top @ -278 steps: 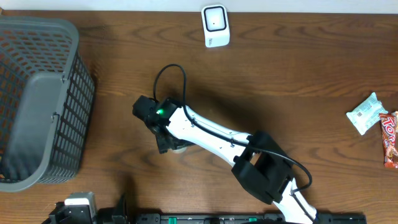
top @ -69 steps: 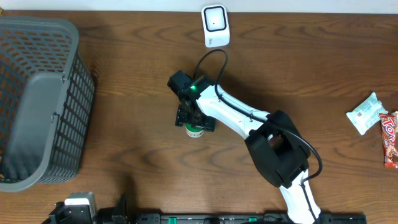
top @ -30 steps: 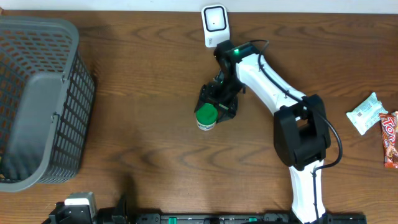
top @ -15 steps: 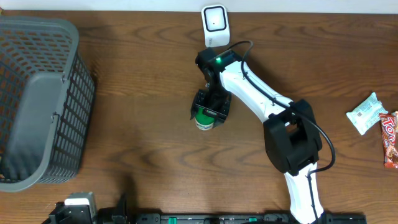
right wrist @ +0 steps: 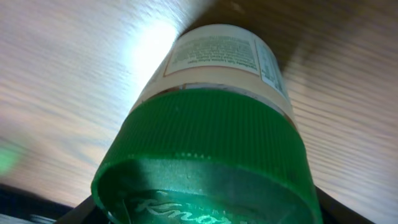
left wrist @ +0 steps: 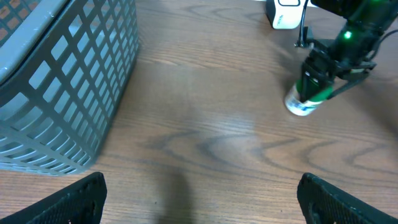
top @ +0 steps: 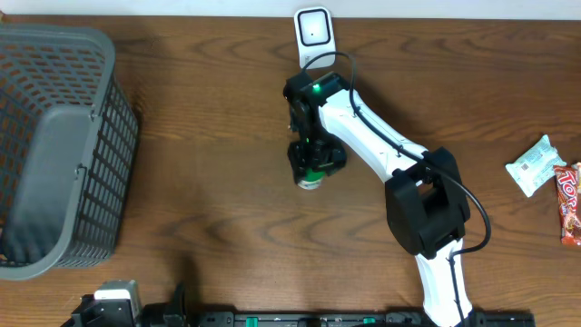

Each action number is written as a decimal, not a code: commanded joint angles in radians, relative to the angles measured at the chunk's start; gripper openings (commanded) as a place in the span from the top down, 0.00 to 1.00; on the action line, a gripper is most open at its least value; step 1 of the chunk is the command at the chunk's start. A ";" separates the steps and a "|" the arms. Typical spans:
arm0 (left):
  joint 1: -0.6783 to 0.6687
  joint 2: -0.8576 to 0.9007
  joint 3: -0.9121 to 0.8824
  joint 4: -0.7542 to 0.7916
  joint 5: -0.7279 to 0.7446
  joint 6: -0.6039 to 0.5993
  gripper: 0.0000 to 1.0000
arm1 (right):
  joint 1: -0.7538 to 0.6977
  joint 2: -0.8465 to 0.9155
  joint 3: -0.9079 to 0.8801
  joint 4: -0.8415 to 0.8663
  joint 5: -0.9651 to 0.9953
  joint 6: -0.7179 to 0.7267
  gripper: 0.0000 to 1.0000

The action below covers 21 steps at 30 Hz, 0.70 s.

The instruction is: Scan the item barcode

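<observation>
Right tool [top: 314, 160] apparently grips green-capped jar [right wrist: 214, 62], tilted, near scanner [top: 314, 36]; left tool [left wrist: 199, 186] spread wide.

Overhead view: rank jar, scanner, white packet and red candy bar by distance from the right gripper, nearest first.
1. jar, mid-table, in the grip of the right gripper.
2. scanner, at the top edge, behind it.
3. white packet, far right.
4. red candy bar, at the right edge, just beyond the packet.

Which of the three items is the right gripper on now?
The green-lidded jar near the scanner; the white packet and red candy bar lie far off to the right.
</observation>
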 commanded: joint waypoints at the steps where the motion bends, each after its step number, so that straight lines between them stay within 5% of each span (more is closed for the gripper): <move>1: 0.004 -0.003 0.003 0.001 0.010 0.016 0.02 | 0.001 -0.006 0.022 -0.049 0.294 -0.217 0.44; 6: 0.004 -0.003 0.003 0.001 0.010 0.016 0.02 | 0.006 -0.042 0.090 -0.090 0.382 -0.160 0.37; 8: 0.004 -0.003 0.004 0.001 0.010 0.016 0.02 | 0.010 -0.068 0.122 -0.091 0.379 -0.113 0.04; 9: 0.004 -0.003 0.003 0.001 0.010 0.016 0.02 | 0.011 -0.080 0.138 -0.099 0.356 -0.104 0.01; 15: 0.004 -0.003 0.004 0.001 0.010 0.016 0.02 | 0.023 -0.138 0.163 -0.103 0.188 0.013 0.01; 21: 0.004 -0.003 0.004 0.001 0.010 0.016 0.02 | 0.018 -0.140 0.154 -0.129 0.136 0.538 0.01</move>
